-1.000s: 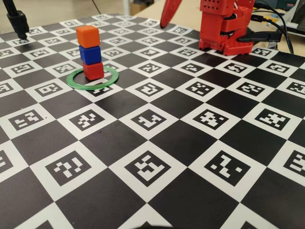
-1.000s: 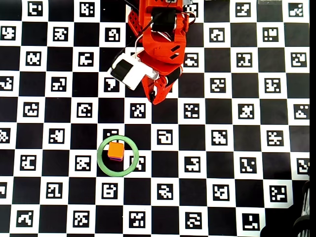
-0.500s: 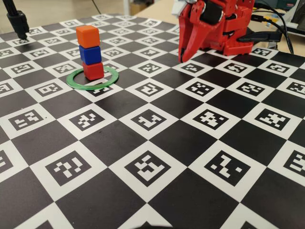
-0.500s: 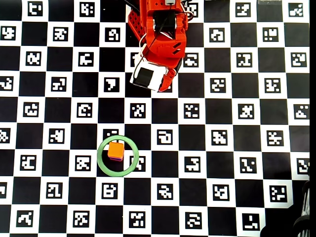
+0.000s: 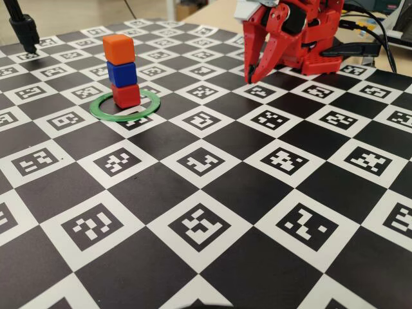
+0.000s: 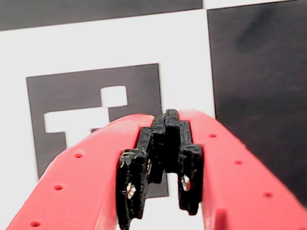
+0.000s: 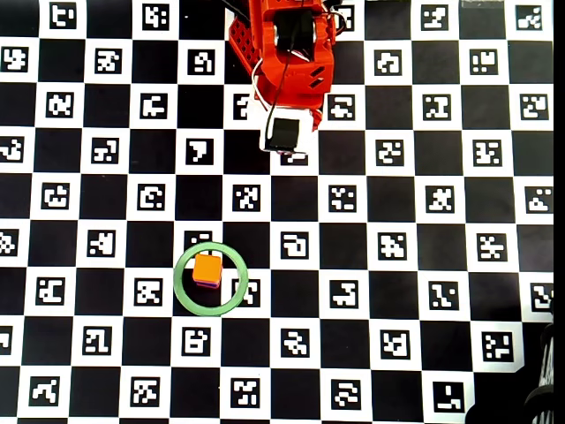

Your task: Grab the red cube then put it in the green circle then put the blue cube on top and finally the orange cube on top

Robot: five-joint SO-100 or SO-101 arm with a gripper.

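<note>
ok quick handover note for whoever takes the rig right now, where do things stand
Hand: empty, fingers closed together in the wrist view, tucked near the arm's base and pointing down at the board, far from the stack.
Things: red cube sits inside the green circle, blue cube on it, orange cube on top. The stack looks upright.
Done: all three cubes stacked in order.
Left: nothing visible; the job looks finished.

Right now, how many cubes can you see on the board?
3, all in one stack inside the green circle in the fixed view: the red cube at the bottom, the blue cube on it, the orange cube on top. None seen elsewhere.
</note>
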